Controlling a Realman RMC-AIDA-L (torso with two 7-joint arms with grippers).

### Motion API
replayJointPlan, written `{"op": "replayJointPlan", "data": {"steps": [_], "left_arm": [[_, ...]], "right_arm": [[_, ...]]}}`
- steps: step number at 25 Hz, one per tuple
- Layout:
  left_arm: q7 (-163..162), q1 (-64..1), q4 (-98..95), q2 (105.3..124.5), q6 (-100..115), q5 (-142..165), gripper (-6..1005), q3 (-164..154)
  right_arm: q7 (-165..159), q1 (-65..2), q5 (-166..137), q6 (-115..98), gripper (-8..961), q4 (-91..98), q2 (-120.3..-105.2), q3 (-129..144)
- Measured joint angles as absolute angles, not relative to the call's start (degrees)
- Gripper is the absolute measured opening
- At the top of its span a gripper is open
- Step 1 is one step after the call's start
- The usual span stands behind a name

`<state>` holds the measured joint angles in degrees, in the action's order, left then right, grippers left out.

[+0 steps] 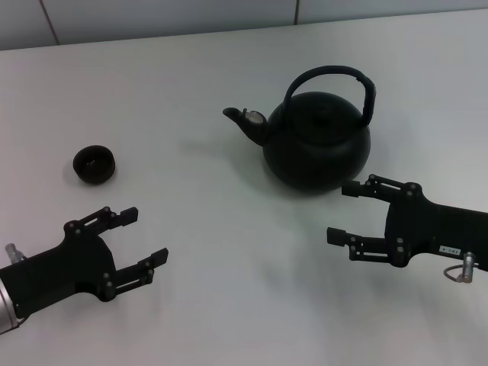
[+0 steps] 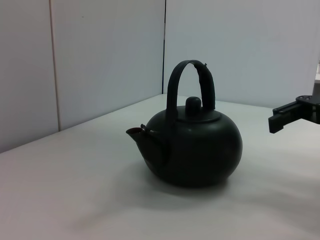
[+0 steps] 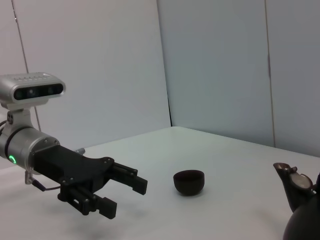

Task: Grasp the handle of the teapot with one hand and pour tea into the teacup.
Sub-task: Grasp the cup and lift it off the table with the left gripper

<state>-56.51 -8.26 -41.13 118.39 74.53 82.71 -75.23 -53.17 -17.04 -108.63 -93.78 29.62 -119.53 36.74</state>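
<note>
The round matte-black teapot (image 1: 316, 141) stands upright on the white table, right of centre, its spout (image 1: 245, 120) pointing left toward the teacup. Its arched black handle (image 1: 332, 78) rises over the lid. The left wrist view shows the teapot (image 2: 192, 147) side-on with its handle (image 2: 192, 85) standing up. The small black teacup (image 1: 94, 164) sits at the left; the right wrist view has the teacup (image 3: 189, 182) too. My right gripper (image 1: 345, 212) is open, low beside the teapot's near right side, apart from it. My left gripper (image 1: 146, 236) is open near the front left, below the teacup.
A white table (image 1: 206, 213) spreads under everything, with pale wall panels (image 1: 152, 15) behind its far edge. The right wrist view shows the left arm (image 3: 30, 145) with its camera housing, and the teapot's spout (image 3: 292, 182) at the edge.
</note>
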Motion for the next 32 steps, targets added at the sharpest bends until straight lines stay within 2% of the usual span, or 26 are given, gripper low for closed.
{"op": "replayJointPlan", "data": {"steps": [19,25,26,27,32], "left_arm": [[-56.3,-8.5,-40.9,118.77,70.2,79.9,795,-73.2],[-50.6,-10.7,-36.8,118.52,65.4,70.0,795,-72.3],[-48.3,-15.4,-31.3,118.31,63.8,68.7,795,-69.1],[-47.2,-17.0,-29.3,118.26,62.9,68.8,795,-68.3],[-43.0,-20.5,-25.4,118.21,58.7,68.8,794,-67.7]], "right_arm": [[-52.6,-16.9,-108.6,-93.8,819,29.6,-119.53,36.7],[-52.6,-16.9,-108.6,-93.8,820,29.6,-119.53,36.7],[-52.6,-16.9,-108.6,-93.8,820,29.6,-119.52,36.7],[-52.6,-16.9,-108.6,-93.8,820,29.6,-119.53,36.7],[-52.6,-16.9,-108.6,-94.1,819,29.8,-119.53,36.7]]}}
